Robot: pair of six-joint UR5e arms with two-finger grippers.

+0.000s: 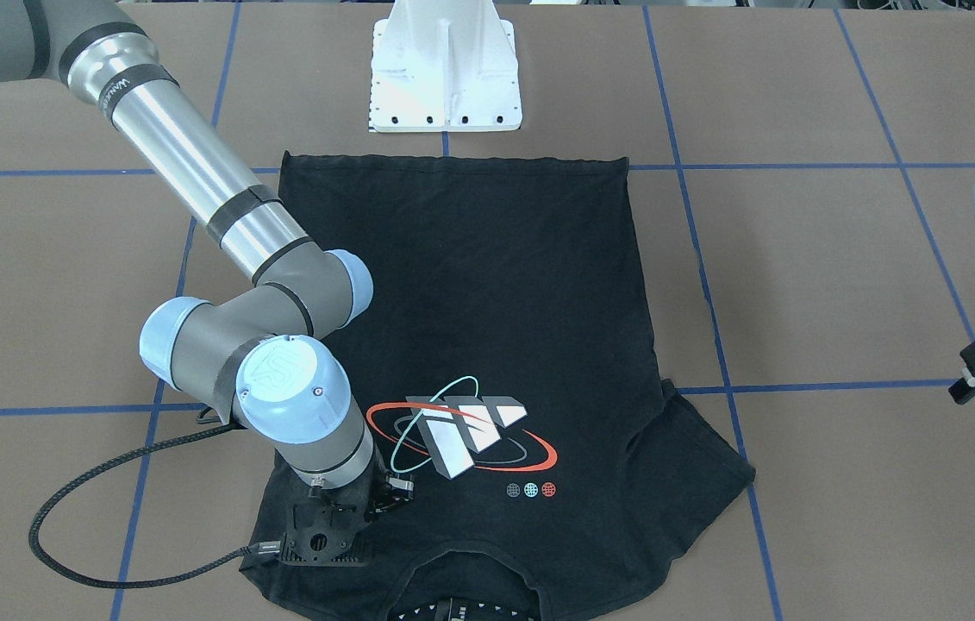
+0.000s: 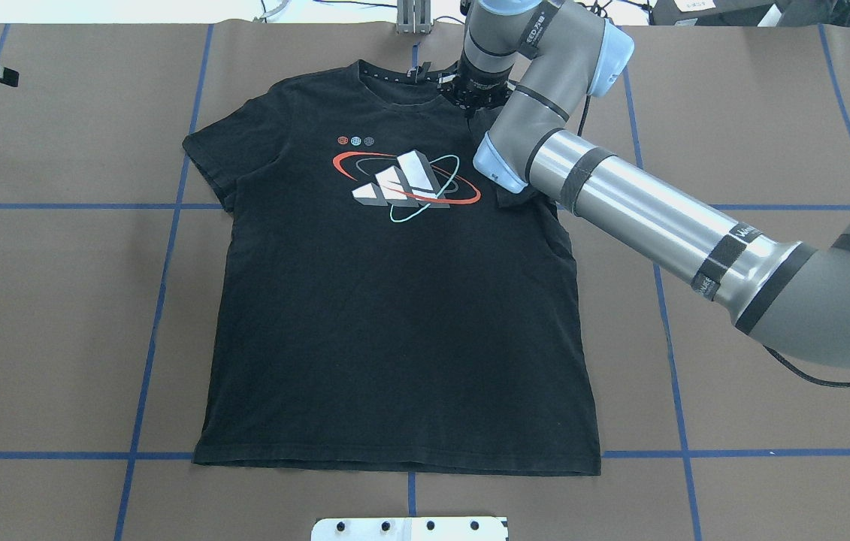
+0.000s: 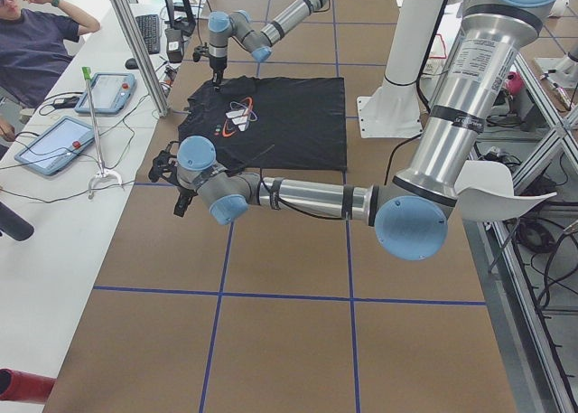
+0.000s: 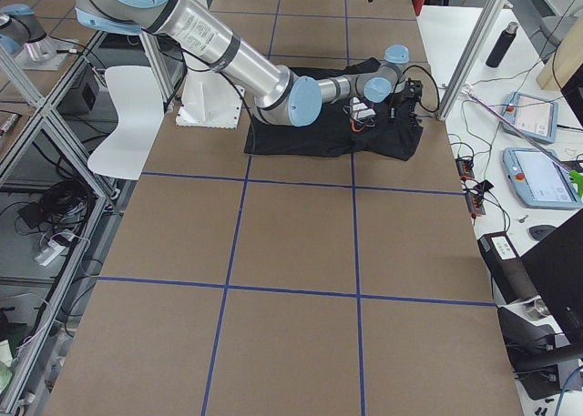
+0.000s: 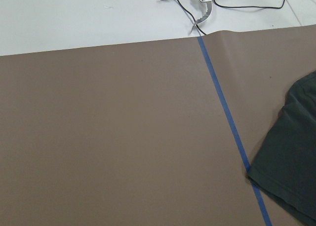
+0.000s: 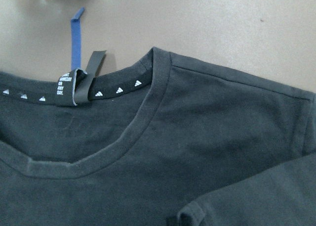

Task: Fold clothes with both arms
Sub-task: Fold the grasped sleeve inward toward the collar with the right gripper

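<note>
The black T-shirt [image 2: 394, 315] lies flat and face up on the brown table, collar at the far edge and graphic [image 2: 406, 180] showing. Its sleeve on my right [image 2: 518, 197] is folded in over the chest; the other sleeve [image 2: 207, 150] lies spread out. My right gripper [image 2: 473, 101] hangs low over the shoulder beside the collar [image 6: 148, 102]; I cannot tell if it is open or shut. My left gripper [image 1: 970, 375] is open and empty, off the shirt over bare table. The left wrist view shows only the spread sleeve's edge [image 5: 291, 157].
The white pedestal base [image 1: 444, 78] stands at the near hem. Blue tape lines [image 2: 161, 300] cross the table. The right arm's black cable [image 1: 90, 483] loops in the air beside its wrist. An operator [image 3: 36, 42] and tablets [image 3: 54, 142] are beyond the far edge.
</note>
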